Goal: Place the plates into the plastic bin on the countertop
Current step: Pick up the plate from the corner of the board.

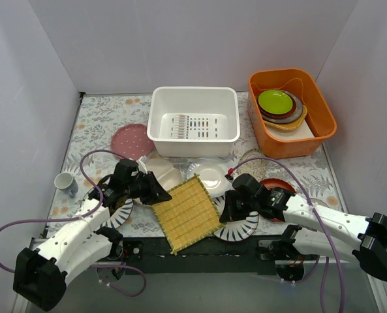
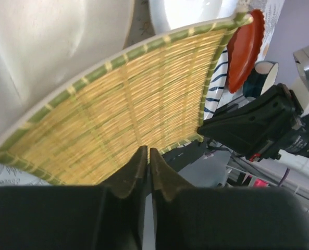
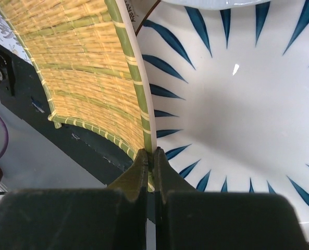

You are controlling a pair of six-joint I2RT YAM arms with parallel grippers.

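Only one gripper is clenched on the mat point(image 1: 188, 212): the left gripper point(image 2: 146, 156) is empty above its left side, the right gripper point(image 3: 151, 156) on its right edge, just above a striped plate point(image 3: 237, 114). The plates lie on the countertop point(image 1: 102, 117), near of the bin point(image 1: 193, 147), which holds none. Best to raise both edges together and level, carry the mat clear, and not snag that plate's rim.
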